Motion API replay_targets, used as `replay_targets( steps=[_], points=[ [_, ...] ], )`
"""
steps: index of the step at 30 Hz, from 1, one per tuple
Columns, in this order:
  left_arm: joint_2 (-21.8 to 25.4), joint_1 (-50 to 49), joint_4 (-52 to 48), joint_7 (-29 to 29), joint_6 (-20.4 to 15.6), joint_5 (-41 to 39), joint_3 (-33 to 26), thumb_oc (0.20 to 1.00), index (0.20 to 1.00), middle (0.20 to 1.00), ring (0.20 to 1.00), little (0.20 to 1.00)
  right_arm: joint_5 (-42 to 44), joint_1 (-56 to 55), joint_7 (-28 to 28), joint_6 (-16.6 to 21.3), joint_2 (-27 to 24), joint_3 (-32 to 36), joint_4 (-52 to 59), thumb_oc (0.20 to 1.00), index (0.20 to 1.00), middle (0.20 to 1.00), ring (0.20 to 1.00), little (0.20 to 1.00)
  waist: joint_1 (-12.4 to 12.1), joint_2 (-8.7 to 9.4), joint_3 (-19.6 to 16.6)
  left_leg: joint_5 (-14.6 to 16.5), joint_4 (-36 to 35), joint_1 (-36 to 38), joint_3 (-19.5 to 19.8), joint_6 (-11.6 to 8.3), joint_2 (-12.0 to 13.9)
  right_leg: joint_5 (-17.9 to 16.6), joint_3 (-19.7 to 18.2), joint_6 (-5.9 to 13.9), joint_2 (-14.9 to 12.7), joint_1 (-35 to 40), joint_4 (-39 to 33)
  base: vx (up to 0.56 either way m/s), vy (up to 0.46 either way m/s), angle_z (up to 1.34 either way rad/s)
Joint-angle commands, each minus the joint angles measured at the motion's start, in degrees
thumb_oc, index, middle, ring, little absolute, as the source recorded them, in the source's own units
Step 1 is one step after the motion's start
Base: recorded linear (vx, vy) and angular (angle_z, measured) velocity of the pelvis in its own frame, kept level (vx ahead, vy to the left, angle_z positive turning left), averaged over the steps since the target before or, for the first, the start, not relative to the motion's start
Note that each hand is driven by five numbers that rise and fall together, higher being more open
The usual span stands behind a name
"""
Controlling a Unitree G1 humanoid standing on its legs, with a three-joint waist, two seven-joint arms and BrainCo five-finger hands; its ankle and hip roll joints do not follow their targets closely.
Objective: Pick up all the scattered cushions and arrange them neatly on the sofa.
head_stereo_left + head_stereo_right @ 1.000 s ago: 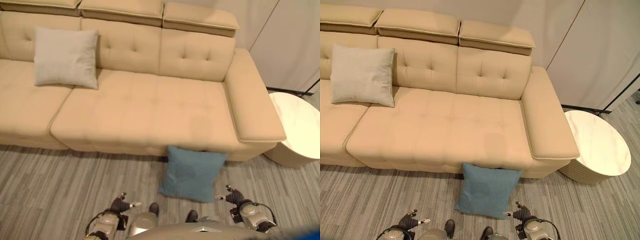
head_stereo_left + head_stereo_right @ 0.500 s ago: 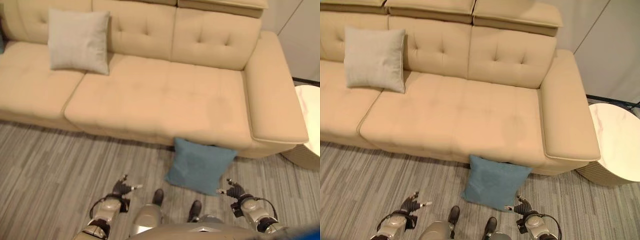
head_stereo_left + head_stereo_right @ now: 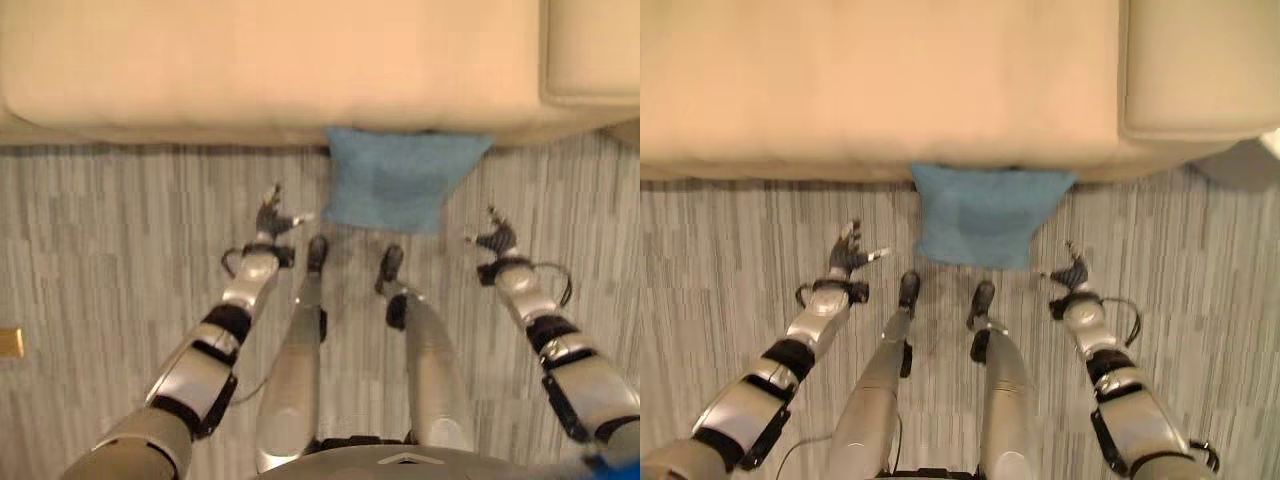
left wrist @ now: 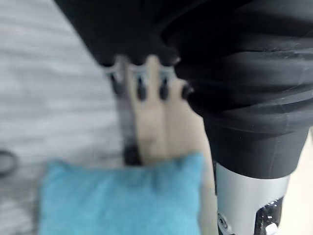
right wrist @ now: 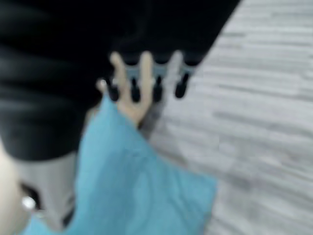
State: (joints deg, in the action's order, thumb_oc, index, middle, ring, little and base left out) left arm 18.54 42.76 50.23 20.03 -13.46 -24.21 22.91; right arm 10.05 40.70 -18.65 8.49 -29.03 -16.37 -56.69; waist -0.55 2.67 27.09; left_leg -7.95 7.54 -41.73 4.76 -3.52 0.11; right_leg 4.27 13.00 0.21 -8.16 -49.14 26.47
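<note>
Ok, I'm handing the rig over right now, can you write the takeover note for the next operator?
Left hand: open, holding nothing, above the floor on the left of the blue cushion.
Right hand: open, holding nothing, on the cushion's right.
Blue cushion: on the wood-look floor, leaning against the front of the beige sofa, between the two hands, touched by neither.
Done: nothing yet with this cushion.
Left: close both hands on it, lift it onto the sofa seat, set it neatly.

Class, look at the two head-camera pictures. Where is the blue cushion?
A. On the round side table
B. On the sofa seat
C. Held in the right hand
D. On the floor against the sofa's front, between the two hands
D: the blue cushion leans on the floor against the sofa, with the left hand and right hand open beside it, apart from it.
</note>
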Motion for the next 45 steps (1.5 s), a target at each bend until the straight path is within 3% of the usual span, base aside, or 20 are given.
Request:
replay_targets(
  steps=[1,8,9,10,11,12,14,15,20,21,22,24,26,35,45],
  points=[
    [1.0,1.6,-0.9,3.0,-2.2,-1.0,-1.4,1.0,1.0,1.0,1.0,1.0,2.7,0.5,-3.0,2.1,-4.2,-1.0,0.9,1.0,1.0,1.0,1.0,1.0,0.2,-0.13,-1.3,4.5,5.3,-2.4,2.5,-2.46,0.8,-5.8,-1.6,9.26,-4.0,1.9,-5.5,0.0,0.009,-0.09],
    [4.4,13.4,0.8,7.4,-1.5,-3.1,-0.8,1.0,1.0,1.0,1.0,1.0,6.9,13.4,-8.1,4.0,-9.1,-1.3,2.6,1.0,1.0,1.0,1.0,1.0,1.6,0.27,2.7,5.2,11.0,-15.7,3.0,-1.56,0.7,-5.6,-4.4,9.89,-4.4,-11.3,0.4,0.02,0.015,-0.06],
    [4.1,13.9,1.5,7.5,-1.4,-3.0,-0.5,1.0,1.0,1.0,1.0,1.0,6.9,14.4,-8.5,3.9,-9.4,-1.8,2.1,1.0,1.0,1.0,1.0,1.0,1.7,0.22,2.6,7.2,11.9,-15.7,3.2,-1.56,0.7,-3.6,-4.9,10.27,-4.3,-11.6,1.3,0.0,0.0,0.0],
    [4.1,14.0,1.5,7.5,-1.4,-3.0,-0.6,1.0,1.0,1.0,1.0,1.0,7.0,14.5,-8.5,4.0,-9.4,-1.8,2.0,1.0,1.0,1.0,1.0,1.0,1.7,0.22,2.7,5.5,11.9,-16.8,3.0,-1.44,0.5,-5.2,-4.7,9.79,-4.4,-12.4,0.8,0.02,0.001,-0.05],
    [4.0,14.6,2.1,7.8,-1.3,-3.2,-0.4,1.0,1.0,1.0,1.0,1.0,7.6,15.3,-8.6,4.2,-9.7,-1.8,1.6,1.0,1.0,1.0,1.0,1.0,1.9,0.28,2.7,5.8,12.7,-17.8,2.9,-1.41,0.4,-5.0,-4.9,9.7,-4.4,-13.5,1.6,0.02,0.06,-0.06],
    [4.6,17.3,3.5,7.7,-0.9,-3.4,1.3,1.0,1.0,1.0,1.0,1.0,10.0,17.8,-8.9,4.9,-11.2,-2.0,1.5,1.0,1.0,1.0,1.0,1.0,2.7,0.27,2.7,8.1,14.9,-20.0,2.8,-1.41,0.2,-3.1,-6.0,9.89,-4.5,-16.0,3.7,0.02,0.06,0.01],
    [4.9,18.4,3.1,7.4,-1.2,-4.3,1.7,1.0,1.0,1.0,1.0,1.0,11.1,18.9,-8.5,5.2,-11.5,-2.3,2.0,1.0,1.0,1.0,1.0,1.0,2.9,0.3,2.7,6.7,15.4,-22.2,2.5,-1.18,0.1,-4.7,-6.1,9.39,-4.8,-18.0,3.4,0.01,0.061,0.06],
    [5.0,19.5,3.0,7.3,-1.3,-5.0,2.2,1.0,1.0,1.0,1.0,1.0,12.0,19.4,-8.4,5.4,-11.3,-2.6,2.1,1.0,1.0,1.0,1.0,1.0,3.1,0.25,2.7,8.7,16.2,-22.5,2.6,-1.27,0.1,-2.9,-6.7,9.83,-4.5,-18.5,4.3,0.08,0.026,-0.02],
    [5.4,27.3,2.1,8.1,-1.2,-6.4,5.3,1.0,1.0,1.0,1.0,1.0,13.3,25.3,-9.6,4.7,-11.7,-5.3,0.5,1.0,1.0,1.0,1.0,1.0,3.5,-0.37,2.7,8.6,17.8,-27.9,2.7,-1.03,-0.2,-2.8,-7.7,9.74,-4.8,-24.3,5.9,0.02,0.015,-0.03],
    [5.4,27.5,2.2,8.0,-1.3,-6.5,5.3,1.0,1.0,1.0,1.0,1.0,13.4,25.5,-9.6,4.8,-11.7,-5.4,0.4,1.0,1.0,1.0,1.0,1.0,3.6,-0.35,2.7,6.9,17.7,-29.1,2.4,-0.87,-0.3,-4.5,-7.5,9.25,-4.9,-25.3,5.4,0.0,0.0,0.0],
    [5.8,29.1,2.4,8.3,-1.3,-6.5,5.7,1.0,1.0,1.0,1.0,1.0,13.2,26.9,-9.6,4.5,-12.0,-6.3,-0.3,1.0,1.0,1.0,1.0,1.0,3.6,-0.45,2.7,8.7,18.3,-29.0,2.5,-1.03,-0.2,-2.6,-8.0,9.78,-4.8,-25.6,6.4,-0.03,0.035,-0.04],
    [6.4,30.4,2.4,8.6,-1.2,-7.0,5.7,1.0,1.0,1.0,1.0,1.0,12.8,28.4,-10.0,4.0,-12.2,-7.5,-0.3,1.0,1.0,1.0,1.0,1.0,3.8,-0.44,2.7,7.0,18.6,-31.5,2.1,-0.81,-0.3,-4.3,-8.2,9.25,-4.8,-28.0,6.4,0.01,0.026,-0.07],
    [5.9,33.5,3.4,8.7,-1.1,-7.5,7.1,1.0,1.0,1.0,1.0,1.0,13.2,31.1,-9.3,3.5,-12.9,-9.6,-3.1,1.0,1.0,1.0,1.0,1.0,3.9,-0.85,2.7,8.9,19.9,-32.4,2.2,-0.91,-0.4,-2.5,-8.9,9.72,-4.6,-29.5,8.3,0.08,-0.008,-0.07],
    [3.4,37.3,6.7,8.2,-1.1,-8.8,9.5,1.0,1.0,1.0,1.0,1.0,14.7,38.0,-6.6,2.8,-12.6,-15.7,-10.4,1.0,1.0,1.0,1.0,1.0,3.3,-1.9,2.7,9.5,23.5,-36.5,2.1,-0.85,-0.6,-1.8,-9.7,9.54,-4.6,-34.1,11.5,0.01,-0.005,-0.01],
    [-4.0,41.4,7.2,8.3,-2.2,-11.7,11.7,1.0,1.0,1.0,1.0,1.0,14.5,45.8,-6.7,2.3,-8.3,-21.4,-13.7,1.0,1.0,1.0,1.0,1.0,2.5,-2.57,2.7,9.4,25.9,-40.2,2.5,-1.1,-0.7,-1.4,-10.0,9.15,-4.3,-37.8,13.7,0.0,-0.007,0.0]
  ],
)
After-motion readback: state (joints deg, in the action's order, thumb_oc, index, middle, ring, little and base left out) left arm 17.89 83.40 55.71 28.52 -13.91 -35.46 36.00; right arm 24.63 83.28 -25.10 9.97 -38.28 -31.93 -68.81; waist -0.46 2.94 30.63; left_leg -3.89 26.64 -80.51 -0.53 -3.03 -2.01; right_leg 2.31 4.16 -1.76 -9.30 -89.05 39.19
